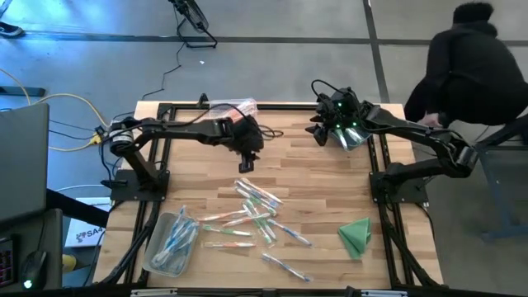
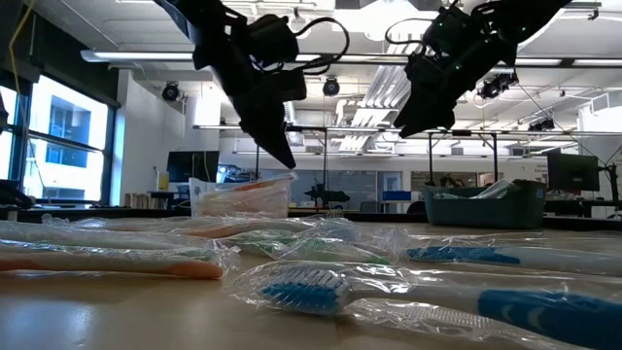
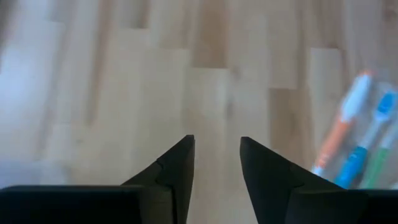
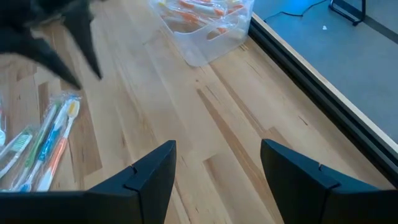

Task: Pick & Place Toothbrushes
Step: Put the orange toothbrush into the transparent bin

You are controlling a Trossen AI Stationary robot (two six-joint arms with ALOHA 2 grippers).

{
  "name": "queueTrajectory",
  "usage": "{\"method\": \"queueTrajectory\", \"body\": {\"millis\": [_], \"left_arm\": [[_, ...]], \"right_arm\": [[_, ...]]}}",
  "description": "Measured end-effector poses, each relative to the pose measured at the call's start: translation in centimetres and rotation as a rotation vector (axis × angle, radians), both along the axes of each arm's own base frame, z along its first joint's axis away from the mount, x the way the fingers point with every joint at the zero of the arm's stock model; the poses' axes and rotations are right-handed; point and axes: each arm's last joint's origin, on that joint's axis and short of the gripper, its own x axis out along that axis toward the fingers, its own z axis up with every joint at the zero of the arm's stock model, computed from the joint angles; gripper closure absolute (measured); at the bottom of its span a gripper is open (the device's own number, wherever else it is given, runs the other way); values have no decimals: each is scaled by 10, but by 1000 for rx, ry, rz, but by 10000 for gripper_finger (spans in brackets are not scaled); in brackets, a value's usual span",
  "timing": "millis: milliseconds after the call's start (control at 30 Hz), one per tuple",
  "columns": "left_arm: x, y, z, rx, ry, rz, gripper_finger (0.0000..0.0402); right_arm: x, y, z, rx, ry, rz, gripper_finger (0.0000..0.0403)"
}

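Several wrapped toothbrushes [image 1: 256,210] lie loose on the wooden table's middle, toward its near side; they show close up in the low view [image 2: 292,287]. My left gripper [image 1: 246,165] hangs open above bare wood just beyond the far end of that scatter, nothing between its fingers [image 3: 216,140]; some toothbrushes [image 3: 357,146] lie off to one side of it. My right gripper [image 1: 318,132] is open too, held above the table's far right part [image 4: 217,144], and holds nothing.
A clear bin [image 1: 172,243] with blue toothbrushes sits at the near left. A clear bin [image 4: 205,25] with orange ones is at the far edge. A darker bin [image 2: 483,204] shows in the low view. A folded green cloth [image 1: 355,235] lies near right. A person [image 1: 470,66] crouches beyond the far right corner.
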Motion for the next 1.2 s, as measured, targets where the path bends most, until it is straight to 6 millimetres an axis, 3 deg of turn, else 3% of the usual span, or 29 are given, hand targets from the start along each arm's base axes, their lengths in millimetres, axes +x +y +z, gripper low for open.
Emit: {"method": "queueTrajectory", "body": {"millis": [267,533,1200], "left_arm": [[11,-33,-17,-46,75,-116,277],[3,-62,-24,-81,219,-174,277],[10,-62,-62,-37,373,-97,277]], "right_arm": [[0,0,0,1,1,0,177],[0,0,0,1,1,0,177],[0,1,-1,-8,9,14,177]]}}
